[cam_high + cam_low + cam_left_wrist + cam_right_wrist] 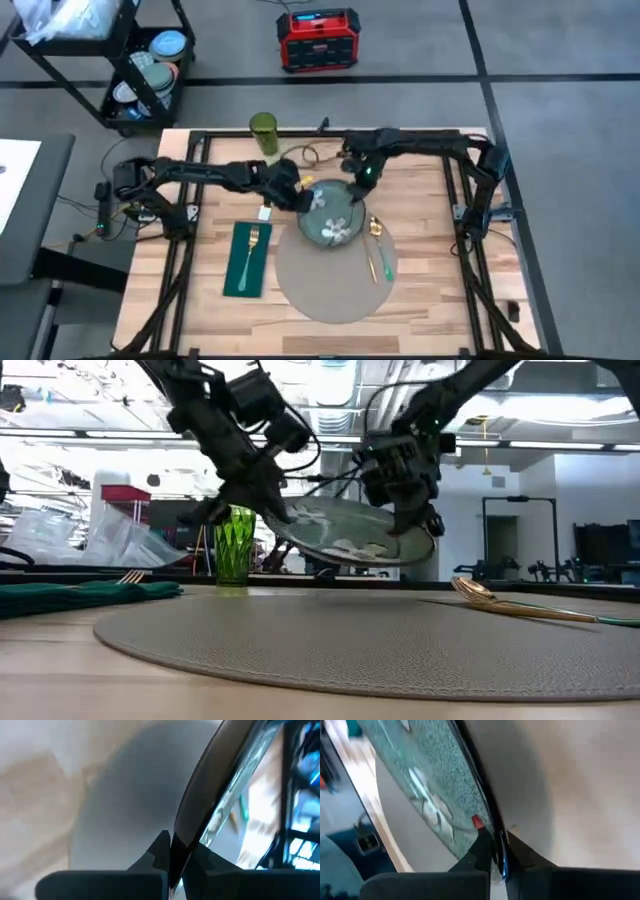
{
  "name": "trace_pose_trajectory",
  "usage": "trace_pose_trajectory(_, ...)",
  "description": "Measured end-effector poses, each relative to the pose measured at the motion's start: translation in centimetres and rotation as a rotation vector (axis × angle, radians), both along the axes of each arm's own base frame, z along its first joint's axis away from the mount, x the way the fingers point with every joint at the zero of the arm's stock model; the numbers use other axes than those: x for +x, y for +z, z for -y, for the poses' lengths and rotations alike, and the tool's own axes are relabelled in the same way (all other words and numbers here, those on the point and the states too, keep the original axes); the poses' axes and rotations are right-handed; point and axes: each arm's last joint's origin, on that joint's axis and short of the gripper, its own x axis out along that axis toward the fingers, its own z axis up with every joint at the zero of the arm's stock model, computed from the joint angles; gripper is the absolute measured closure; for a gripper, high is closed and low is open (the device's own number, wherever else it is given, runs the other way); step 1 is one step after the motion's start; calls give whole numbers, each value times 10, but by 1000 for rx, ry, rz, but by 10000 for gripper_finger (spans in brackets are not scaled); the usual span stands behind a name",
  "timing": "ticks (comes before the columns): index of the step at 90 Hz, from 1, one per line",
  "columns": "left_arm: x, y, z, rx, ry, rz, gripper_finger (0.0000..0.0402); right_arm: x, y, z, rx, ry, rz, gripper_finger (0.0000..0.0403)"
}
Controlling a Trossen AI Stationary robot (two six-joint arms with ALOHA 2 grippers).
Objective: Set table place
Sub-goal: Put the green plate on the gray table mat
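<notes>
The plate hid the far part of the mat. In the low view the spoon's handle ran off the edge, and the wrist views were blurred.

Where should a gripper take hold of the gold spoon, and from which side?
Grip the gold spoon mid-handle, from straight above. It lies flat across the mat edge at the right, so its thin handle offers only its two long sides.

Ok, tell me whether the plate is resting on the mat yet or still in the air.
In the air. The low view shows the plate tilted above the mat, with both grippers gripping its rim.
</notes>
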Motion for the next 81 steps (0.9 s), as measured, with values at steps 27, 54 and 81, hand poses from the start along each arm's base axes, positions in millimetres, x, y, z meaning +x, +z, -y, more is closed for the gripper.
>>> trace_pose_trajectory(27,5,-3,60,-76,-125,-21,400,9,-9,-47,39,112,-20,400)
trace_pose_trajectory(54,-7,-32,86,-222,-122,-1,400,16,-10,-64,72,144,16,401)
trace_pose_trajectory(81,-13,-38,95,-279,-143,-34,400,28,-33,-75,133,189,9,402)
